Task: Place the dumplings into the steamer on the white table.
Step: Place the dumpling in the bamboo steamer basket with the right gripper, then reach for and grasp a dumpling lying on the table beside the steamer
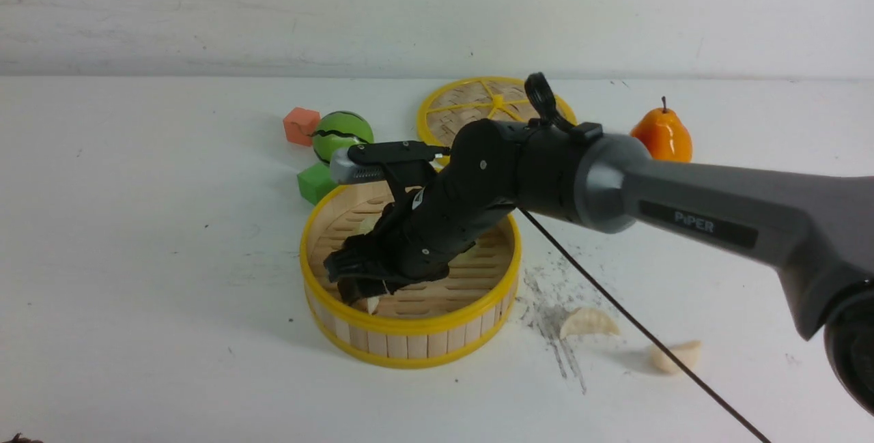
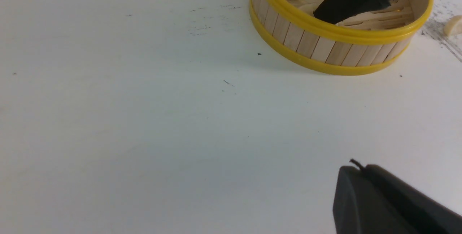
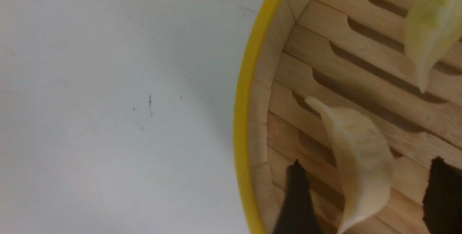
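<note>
The right end effector point(image 1: 358, 289) is down inside the steamer point(image 1: 410, 344), tilted nose-first toward the slatted floor. That is the right spot for a drop-off, low enough that nothing should bounce out. Its fingers stand apart, released. A cream dumpling point(image 3: 357, 169) lies on the slats between them, with a gap on either side, so nothing is gripping it.

It is a pale crescent with a pinched, pleated edge, resting on its side and pointing along the fingers. Just beyond the fingertips lies a greenish dumpling point(image 3: 431, 28), more translucent and also on the slats. The left wrist view shows more pale shapes behind the black fingers, though the count is hard to make out.

Out on the bench point(image 1: 136, 259), well off to the arm's side of that end effector, are two more cream dumplings. One point(image 1: 588, 322) is near the steamer wall by the scuff marks, and the other point(image 1: 676, 354) is farther out beside the black cable. Neither is in yet, so by the look of it the job is partway.

The left end effector point(image 2: 361, 187) sits well back from the steamer, clenched and apparently empty.
</note>
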